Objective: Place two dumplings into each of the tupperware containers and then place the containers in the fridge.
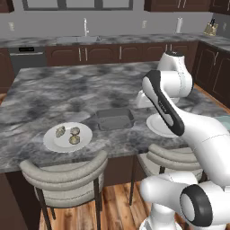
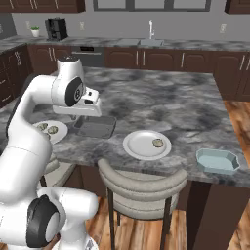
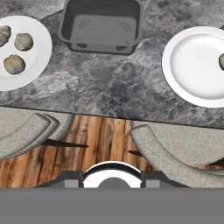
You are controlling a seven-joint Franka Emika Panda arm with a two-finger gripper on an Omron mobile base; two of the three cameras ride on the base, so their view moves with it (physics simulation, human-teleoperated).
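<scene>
Dumplings (image 1: pixel 68 134) sit on a white plate (image 1: pixel 50 143) on the grey marble island (image 1: pixel 54 96), beside the empty dark grey container (image 1: pixel 115 119). Dark wood cabinets (image 1: pixel 101 54) line the back wall. The gripper's fingers are spread.

3 dumplings (image 1: pixel 68 134), lumpy tan-brown, clustered on white plate (image 1: pixel 51 143), lower left of left base view. 1 dumpling (image 2: pixel 157 142) on second white plate (image 2: pixel 139 146), centre of right base view. Dark grey container (image 1: pixel 115 119) empty, upright, mid-frame between plates. Pale blue-teal container (image 2: pixel 218 161) empty, right edge of counter.
</scene>
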